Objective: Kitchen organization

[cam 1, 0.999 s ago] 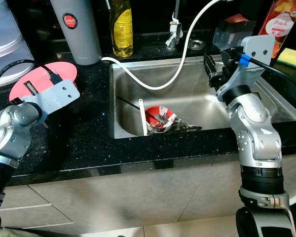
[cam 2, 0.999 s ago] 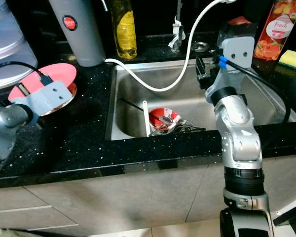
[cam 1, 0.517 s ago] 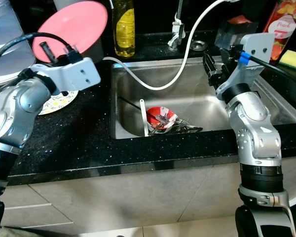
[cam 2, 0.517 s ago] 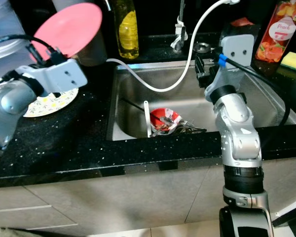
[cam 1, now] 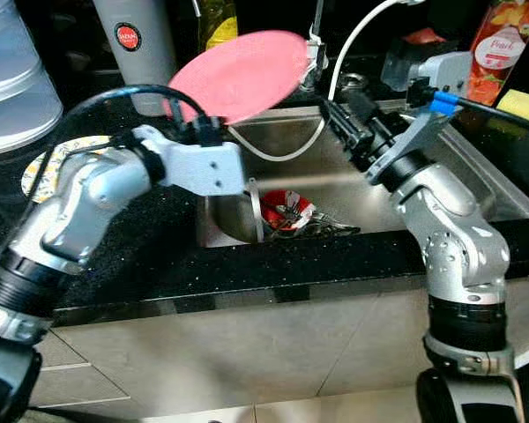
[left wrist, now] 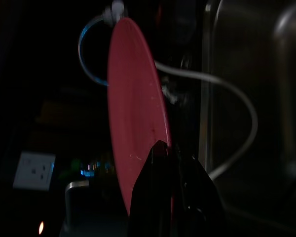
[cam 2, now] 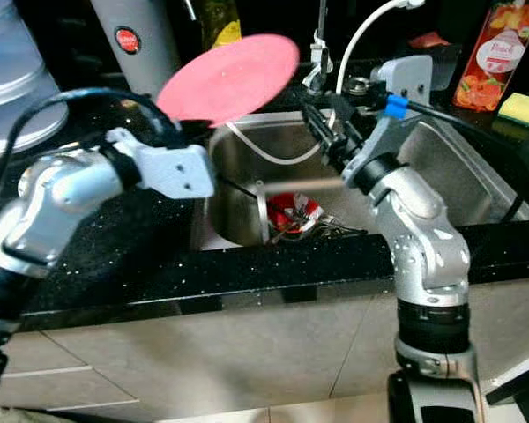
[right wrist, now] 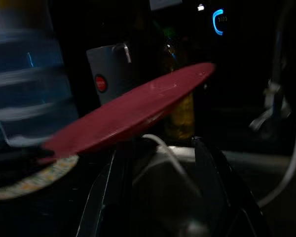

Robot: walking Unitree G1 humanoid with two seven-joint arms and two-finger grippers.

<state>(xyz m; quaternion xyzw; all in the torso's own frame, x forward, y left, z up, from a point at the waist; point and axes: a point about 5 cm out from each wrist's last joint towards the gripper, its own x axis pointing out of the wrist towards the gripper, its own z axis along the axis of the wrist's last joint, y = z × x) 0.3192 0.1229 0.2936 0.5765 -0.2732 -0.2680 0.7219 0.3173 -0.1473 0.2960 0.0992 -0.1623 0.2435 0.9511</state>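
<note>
Black speckled countertop (cam 1: 150,264) with patterned plate (cam 1: 48,159), grey flask (cam 1: 134,48), inset steel sink (cam 1: 476,167).

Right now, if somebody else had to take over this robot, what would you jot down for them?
Left hand: shut on the rim of the pink plate, holding it tilted in the air over the left end of the sink.
Right hand: fingers open, reaching toward the plate's far edge, not gripping it.
In the sink: a red bowl with cutlery, and a white hose looping down from the tap.
A patterned plate lies on the counter to the left.
Done: pink plate lifted.
Left: probably hand it over or set it down, then deal with the dishes in the sink.
</note>
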